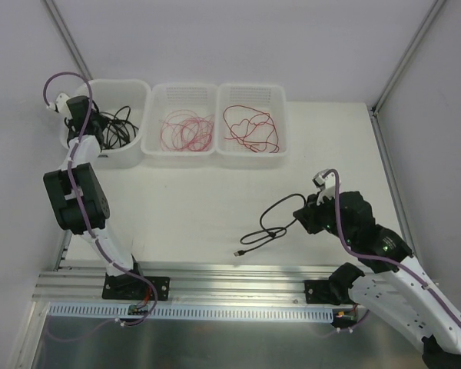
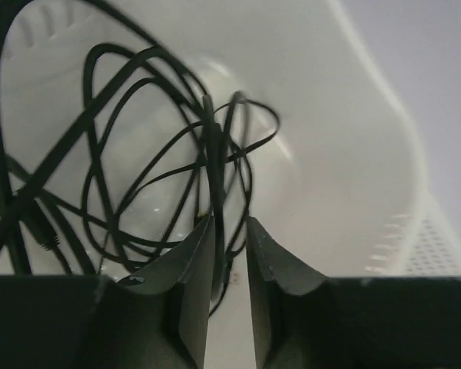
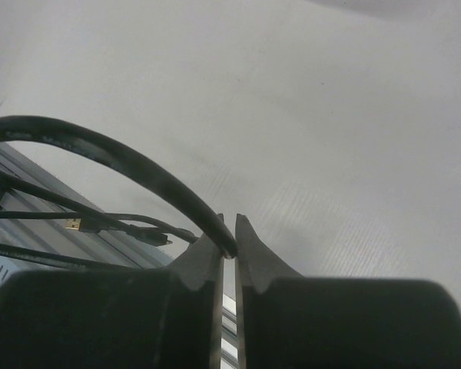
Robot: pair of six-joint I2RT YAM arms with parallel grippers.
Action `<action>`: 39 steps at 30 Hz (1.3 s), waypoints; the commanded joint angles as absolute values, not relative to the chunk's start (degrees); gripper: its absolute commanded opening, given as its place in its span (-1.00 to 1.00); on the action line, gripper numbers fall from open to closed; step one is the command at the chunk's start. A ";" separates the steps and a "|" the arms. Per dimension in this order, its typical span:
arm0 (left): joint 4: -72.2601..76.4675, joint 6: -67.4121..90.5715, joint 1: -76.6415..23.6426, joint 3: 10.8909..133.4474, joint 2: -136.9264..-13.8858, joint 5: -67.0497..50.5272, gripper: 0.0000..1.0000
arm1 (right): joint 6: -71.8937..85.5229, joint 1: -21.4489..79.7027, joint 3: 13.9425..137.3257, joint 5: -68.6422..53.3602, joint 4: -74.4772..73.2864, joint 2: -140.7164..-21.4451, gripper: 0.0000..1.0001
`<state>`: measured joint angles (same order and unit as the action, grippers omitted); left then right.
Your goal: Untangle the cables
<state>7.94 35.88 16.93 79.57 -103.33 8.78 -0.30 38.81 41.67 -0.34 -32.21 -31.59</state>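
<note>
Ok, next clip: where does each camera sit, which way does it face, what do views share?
Top external: above and behind the bases, looking down on the table, the bins, the left arm and the right arm.
Left wrist: on the left arm, looking into the left bin at the black tangle; own jaws slightly apart round one strand.
Right wrist: on the right arm, low, looking across the table; own jaws shut on the loose black cable.
Shared: top external shows that tangle and cable too.
</note>
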 commanded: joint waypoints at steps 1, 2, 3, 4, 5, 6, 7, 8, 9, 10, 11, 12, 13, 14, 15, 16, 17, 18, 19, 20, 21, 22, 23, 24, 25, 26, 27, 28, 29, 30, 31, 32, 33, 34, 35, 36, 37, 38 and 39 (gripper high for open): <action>9.67 40.08 18.98 81.48 -104.41 3.96 -0.38 | -1.41 38.58 44.21 -1.23 -32.69 -32.43 -0.99; 9.67 39.73 19.16 81.30 -104.41 3.35 -0.03 | -1.23 38.67 44.38 -1.14 -32.70 -32.43 -0.99; 9.67 38.86 19.16 81.12 -103.80 2.82 0.14 | -1.14 38.58 44.30 -1.23 -32.78 -32.52 -0.99; 9.67 38.67 19.25 80.86 -103.36 2.46 0.30 | -1.06 38.67 44.47 -1.32 -32.70 -32.52 -0.99; 9.67 38.67 19.16 80.25 -102.66 1.59 0.44 | -0.97 38.58 44.39 -1.32 -32.70 -32.61 -0.99; 9.67 38.50 19.25 79.81 -101.00 1.06 0.56 | -0.88 38.58 44.38 -1.32 -32.61 -32.61 -0.99; 9.67 38.50 19.25 79.28 -100.12 0.45 0.64 | -0.44 38.58 44.21 -1.58 -32.43 -32.52 -0.99; 9.67 38.58 19.25 78.06 -99.06 0.09 0.71 | -0.27 38.58 44.03 -1.67 -32.43 -32.08 -0.99; 9.67 38.67 19.25 77.44 -96.96 0.09 0.84 | -0.18 38.58 43.69 -1.76 -32.34 -31.91 -0.99; 9.67 38.67 19.25 76.82 -95.81 0.09 0.90 | -0.18 38.58 43.42 -1.93 -32.17 -31.56 -0.99; 9.67 38.50 19.25 75.69 -94.67 0.09 0.96 | -0.18 38.67 43.33 -2.02 -32.17 -30.94 -0.99; 9.67 38.32 19.16 74.98 -92.31 -0.26 0.98 | -0.09 38.67 43.07 -2.11 -32.25 -30.68 -0.99; 9.67 38.32 19.07 74.27 -90.98 -1.31 0.98 | -0.17 38.58 43.07 -1.94 -32.43 -30.50 -0.99; 9.67 38.41 18.99 72.79 -89.57 -1.84 0.98 | -0.09 38.58 43.07 -1.85 -32.52 -30.67 -0.99; 9.67 38.32 18.81 71.90 -86.78 -3.15 0.98 | -0.17 38.58 43.15 -1.85 -32.69 -30.67 -0.99; 9.75 37.97 18.37 69.81 -85.10 -3.51 0.98 | -0.18 38.58 43.15 -2.11 -32.61 -30.76 -0.99; 9.67 37.10 16.80 69.00 -83.69 -3.69 0.98 | -0.18 38.58 43.33 -2.28 -32.43 -31.20 -0.99; 9.67 34.13 15.57 68.12 -80.71 -4.39 0.98 | -0.18 38.58 43.42 -2.37 -32.00 -31.46 -0.99; 9.58 32.97 14.25 65.59 -78.86 -4.48 0.98 | -0.18 38.58 43.59 -2.55 -31.82 -31.64 -0.99; 9.58 32.00 11.28 64.17 -77.10 -4.83 0.98 | -0.26 38.67 43.94 -2.46 -31.64 -32.08 -0.99; 9.41 30.25 9.68 62.77 -73.34 -6.31 0.98 | -0.87 38.58 44.21 -2.37 -31.29 -32.86 -0.99; 8.97 29.71 8.10 59.80 -71.21 -6.76 0.98 | -1.23 38.67 44.73 -1.94 -31.12 -33.22 -0.99; 8.70 28.58 4.34 58.37 -69.19 -7.29 0.98 | -1.58 38.58 45.08 -1.76 -30.77 -33.57 -0.99; 8.35 27.96 2.65 56.88 -64.99 -7.99 0.98 | -2.19 38.58 45.44 -1.58 -30.33 -34.18 -0.99; 7.91 27.34 0.72 53.99 -62.86 -9.65 0.98 | -2.55 38.58 45.87 -1.32 -30.24 -35.23 -0.99; 6.43 26.46 0.18 52.66 -58.84 -10.62 0.98 | -2.81 38.58 47.01 -1.32 -30.23 -36.03 -0.99; 5.55 26.37 -3.39 51.43 -56.88 -12.03 0.98 | -3.07 38.67 47.54 -1.23 -30.15 -36.73 -0.99; 4.67 26.28 -4.47 49.24 -55.04 -16.13 0.98 | -3.16 38.58 47.98 -1.32 -29.89 -38.04 -0.99; 3.01 26.28 -5.27 48.26 -51.54 -18.26 0.98 | -3.25 38.58 48.51 -1.49 -29.62 -38.58 -0.98; 2.12 26.45 -6.84 47.29 -49.94 -20.89 0.98 | -3.43 38.58 48.78 -1.84 -28.75 -39.11 -0.99; 1.50 26.37 -7.46 45.63 -48.36 -26.05 0.98 | -3.51 38.67 48.87 -1.93 -28.31 -40.16 -0.99; 0.71 26.45 -7.91 44.75 -45.21 -29.32 0.98 | -3.52 38.58 49.22 -2.19 -27.95 -40.69 -0.99; 0.53 26.89 -8.78 43.87 -43.70 -31.70 0.98 | -3.52 38.58 49.31 -2.46 -27.43 -41.22 -0.99; 0.35 27.33 -9.22 42.38 -42.29 -34.16 0.98 | -3.43 38.58 49.57 -2.63 -27.07 -41.74 -0.99; 0.26 27.77 -9.66 41.67 -39.75 -38.63 0.98 | -3.34 38.67 49.74 -2.81 -26.72 -42.88 -0.99; 0.26 27.77 -10.10 40.96 -38.60 -40.41 0.98 | -3.25 38.58 50.27 -2.99 -26.54 -43.41 -0.99; 0.26 27.77 -11.41 39.83 -37.54 -42.26 0.98 | -2.90 38.58 50.53 -3.25 -26.37 -43.94 -0.99; 0.26 27.51 -12.12 39.38 -35.62 -45.32 0.98 | -2.81 38.58 50.71 -3.60 -25.93 -44.99 -0.99; 0.26 27.07 -13.00 38.94 -34.73 -46.57 0.98 | -2.55 38.58 51.06 -4.47 -25.49 -45.43 -0.99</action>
